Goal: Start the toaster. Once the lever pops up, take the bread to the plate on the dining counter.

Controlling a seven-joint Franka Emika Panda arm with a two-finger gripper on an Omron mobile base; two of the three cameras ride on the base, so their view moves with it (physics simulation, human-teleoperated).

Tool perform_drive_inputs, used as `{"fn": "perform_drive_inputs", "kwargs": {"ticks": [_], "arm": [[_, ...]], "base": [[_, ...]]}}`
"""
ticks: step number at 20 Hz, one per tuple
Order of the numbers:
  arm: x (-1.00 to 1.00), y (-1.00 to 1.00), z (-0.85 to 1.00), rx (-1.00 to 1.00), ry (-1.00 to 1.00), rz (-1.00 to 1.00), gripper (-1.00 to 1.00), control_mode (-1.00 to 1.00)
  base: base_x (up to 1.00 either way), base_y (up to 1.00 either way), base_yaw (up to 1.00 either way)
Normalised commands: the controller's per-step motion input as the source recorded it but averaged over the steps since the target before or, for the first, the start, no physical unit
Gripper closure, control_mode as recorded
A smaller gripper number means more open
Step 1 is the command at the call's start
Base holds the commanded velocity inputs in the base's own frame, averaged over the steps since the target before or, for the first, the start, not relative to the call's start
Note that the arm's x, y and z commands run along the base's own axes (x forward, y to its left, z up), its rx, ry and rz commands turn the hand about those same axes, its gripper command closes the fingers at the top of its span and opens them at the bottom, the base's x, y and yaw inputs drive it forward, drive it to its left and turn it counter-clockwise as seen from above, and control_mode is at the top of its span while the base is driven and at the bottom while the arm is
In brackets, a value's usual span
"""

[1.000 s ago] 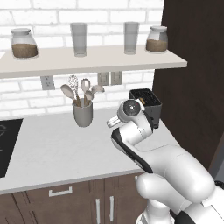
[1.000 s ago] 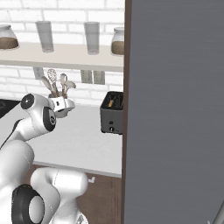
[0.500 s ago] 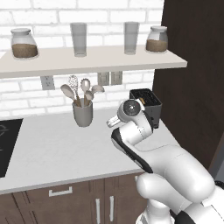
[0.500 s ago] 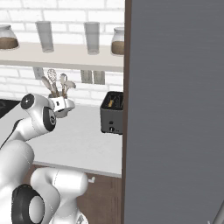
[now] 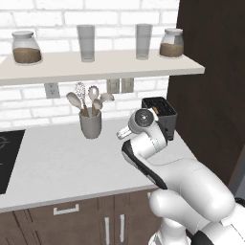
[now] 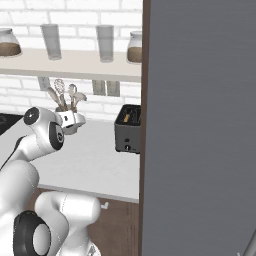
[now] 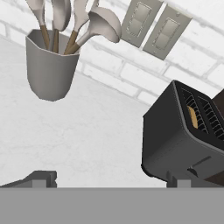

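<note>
toaster (image 5: pixel 161 116) sits at the bench's (image 5: pixel 57 162) right end, against the dark panel, with bread (image 7: pixel 192 117) down in one slot. pincer (image 7: pixel 109 179) hangs wide and empty above the bench, between the utensil cup (image 5: pixel 90 125) and the toaster, near neither. by the look of it nothing is done yet: the lever is unpressed, the toaster unstarted. left to do: reach the lever, push it, wait for the pop, lift the bread and carry it to the plate.

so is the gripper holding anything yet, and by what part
Nothing is held. The gripper is open and empty, short of the toaster.
</note>
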Motion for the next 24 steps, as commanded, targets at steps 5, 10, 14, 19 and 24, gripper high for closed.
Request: {"fn": "perform_drive_inputs", "kwargs": {"ticks": [5,10,14,19,24], "arm": [[0.00,0.00,0.00,0.00,0.00,0.00,-1.00,-1.00],[0.00,0.00,0.00,0.00,0.00,0.00,-1.00,-1.00],[0.00,0.00,0.00,0.00,0.00,0.00,-1.00,-1.00],[0.00,0.00,0.00,0.00,0.00,0.00,-1.00,-1.00],[0.00,0.00,0.00,0.00,0.00,0.00,-1.00,-1.00]], "base": [[0.00,0.00,0.00],[0.00,0.00,0.00],[0.00,0.00,0.00],[0.00,0.00,0.00],[0.00,0.00,0.00]]}}
